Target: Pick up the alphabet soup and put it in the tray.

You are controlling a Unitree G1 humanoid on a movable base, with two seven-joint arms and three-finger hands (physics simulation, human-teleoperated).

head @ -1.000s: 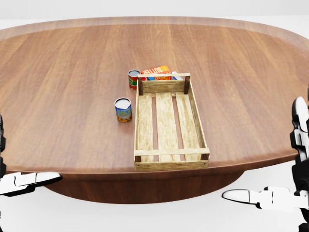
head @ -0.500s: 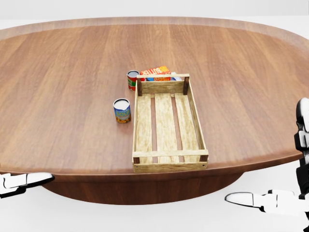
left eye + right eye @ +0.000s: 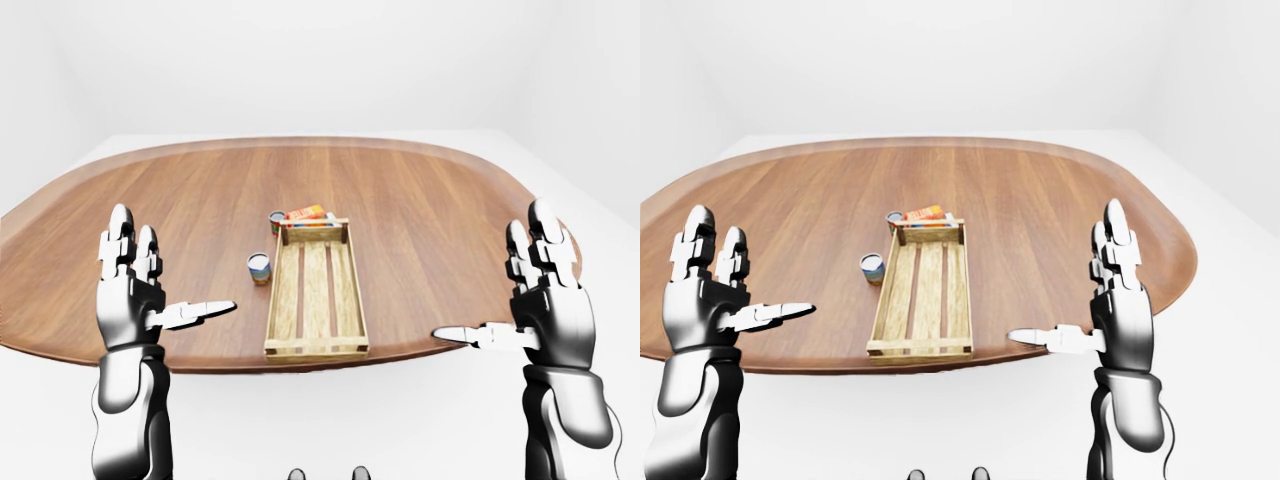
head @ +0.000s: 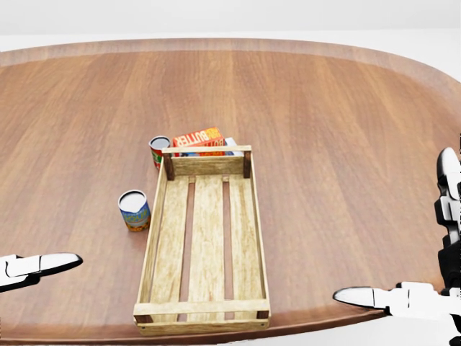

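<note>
The whole head view has shifted since half a second ago: the camera has moved closer, and the oval brown wooden tabletop (image 4: pixel 346 144) fills more of the picture, its near edge nearly out of frame. The slatted pale wooden tray (image 4: pixel 205 245) appears larger and further left in view. The blue-labelled alphabet soup can (image 4: pixel 135 210) stands upright on the tabletop just left of the tray, outside it. The left hand (image 3: pixel 130 290) and right hand (image 3: pixel 545 300) are raised near the table's near edge, fingers spread open, holding nothing. Behind the tray's far wall, a red-labelled can (image 4: pixel 158 151) and an orange butter box (image 4: pixel 198 138) are partly hidden
</note>
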